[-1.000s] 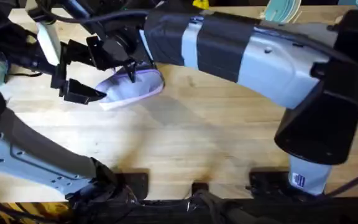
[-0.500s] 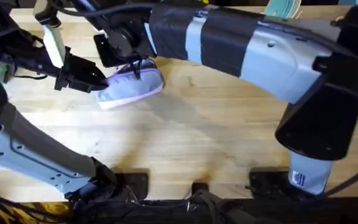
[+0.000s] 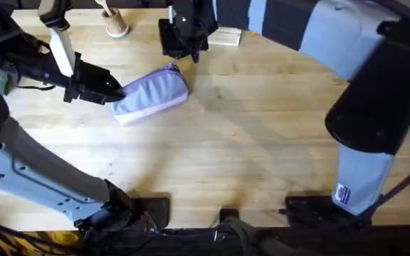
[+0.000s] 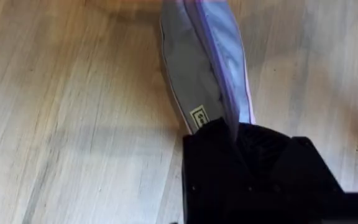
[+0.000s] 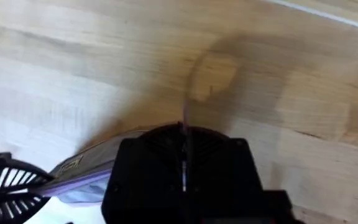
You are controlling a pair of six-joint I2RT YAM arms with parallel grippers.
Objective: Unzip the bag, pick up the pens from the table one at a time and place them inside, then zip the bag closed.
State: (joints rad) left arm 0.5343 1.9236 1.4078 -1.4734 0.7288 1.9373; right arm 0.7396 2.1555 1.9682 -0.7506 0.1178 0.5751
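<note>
Bag: the lavender-purple pencil pouch [image 3: 151, 94] lies on its side on the far left part of the table [image 3: 262, 156], its long axis slanting from near-left to far-right in the overhead view. The zipper seam runs along its upper edge. In the left wrist view the pouch [image 4: 201, 68] stretches away from the fingers, with a small pale label near the pinched end.

Left gripper: the left gripper [image 3: 112, 91] reaches in from the left side and meets the pouch's left end. In its wrist view the black fingers [image 4: 253, 168] are closed together on the end of the pouch, fabric running straight into them.

Right gripper: the right gripper [image 3: 184, 48] hangs above the far end of the pouch, pointing down, just beyond the pouch's far-right tip. In the right wrist view the fingers [image 5: 182, 165] stand pressed together, with a thin strand rising from the line where they meet; whether anything is pinched there cannot be told. The pouch [image 5: 82, 180] lies below and beside them, and the other arm's finger shows at the edge.

Pouch state: the zipper line looks closed along the length that shows.

Table: pale planks with visible grain; a small round wooden object [image 3: 115, 27] and a pale flat block [image 3: 225, 37] sit near the far edge, well apart from the pouch.
</note>
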